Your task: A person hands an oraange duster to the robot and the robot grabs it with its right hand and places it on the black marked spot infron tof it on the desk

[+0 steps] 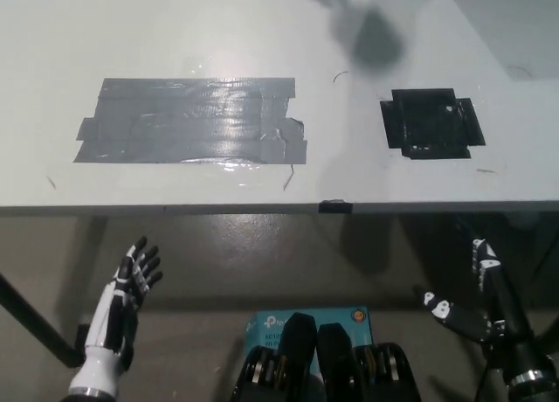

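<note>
The black marked spot (431, 123) is a square of black tape on the white desk (262, 35), at its right side near the front edge. No orange duster shows in the head view. My black right hand (476, 297) hangs below the desk edge at the lower right, fingers spread and empty. My white left hand (127, 297) rests below the desk at the lower left, fingers apart and holding nothing. A blurred dark shadow (371, 35) lies on the desk beyond the black spot.
A large patch of grey tape (192, 121) covers the desk's left-middle part. A small black tape piece (335, 207) sits on the front edge. A dark desk leg (35, 323) slants at the lower left, over brown floor.
</note>
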{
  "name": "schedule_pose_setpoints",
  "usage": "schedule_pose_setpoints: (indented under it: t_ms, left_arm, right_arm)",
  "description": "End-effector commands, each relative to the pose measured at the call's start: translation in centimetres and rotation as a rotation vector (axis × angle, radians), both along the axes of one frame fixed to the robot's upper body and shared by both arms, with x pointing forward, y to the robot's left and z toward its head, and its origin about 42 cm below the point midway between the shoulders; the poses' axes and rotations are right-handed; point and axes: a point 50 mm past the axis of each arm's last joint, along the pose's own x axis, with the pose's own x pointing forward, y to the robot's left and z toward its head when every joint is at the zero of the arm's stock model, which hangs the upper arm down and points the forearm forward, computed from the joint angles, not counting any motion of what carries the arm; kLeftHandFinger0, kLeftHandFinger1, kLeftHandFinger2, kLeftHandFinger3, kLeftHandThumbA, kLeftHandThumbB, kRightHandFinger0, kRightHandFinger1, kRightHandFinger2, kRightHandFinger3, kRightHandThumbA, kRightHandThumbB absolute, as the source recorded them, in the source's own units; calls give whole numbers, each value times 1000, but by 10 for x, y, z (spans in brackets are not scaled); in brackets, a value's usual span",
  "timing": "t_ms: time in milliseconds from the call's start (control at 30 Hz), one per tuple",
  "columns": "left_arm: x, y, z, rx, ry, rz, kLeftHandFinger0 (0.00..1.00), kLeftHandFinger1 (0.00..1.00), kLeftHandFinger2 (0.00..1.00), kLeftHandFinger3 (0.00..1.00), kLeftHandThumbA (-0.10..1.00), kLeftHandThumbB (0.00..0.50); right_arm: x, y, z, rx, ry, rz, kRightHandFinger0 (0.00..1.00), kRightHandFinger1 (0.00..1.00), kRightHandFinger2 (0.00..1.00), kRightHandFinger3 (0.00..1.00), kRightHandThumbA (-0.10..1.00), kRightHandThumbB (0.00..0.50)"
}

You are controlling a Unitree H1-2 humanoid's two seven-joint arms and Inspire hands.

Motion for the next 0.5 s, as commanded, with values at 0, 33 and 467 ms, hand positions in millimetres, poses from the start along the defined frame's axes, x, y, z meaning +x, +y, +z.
schedule_pose_setpoints:
  t_ms: [0, 33, 467]
  left_arm:
    - [1, -4, 9, 22, -57, -42, 1000, 1000, 1000, 1000, 960, 112]
    - [0, -6, 8, 28, -49, -50, 1000, 1000, 1000, 1000, 967, 121]
    - [-8, -20, 2, 57, -36, -98, 1000, 1000, 1000, 1000, 930, 165]
  right_arm:
    - [-4, -3, 37, -14, -169, -41, 1000, 1000, 1000, 1000, 787, 44]
    - [-2, -3, 57, -33, -214, -52, 1000, 1000, 1000, 1000, 772, 36]
    - [29, -2, 179, -143, -409, -197, 1000, 1000, 1000, 1000, 1000, 179]
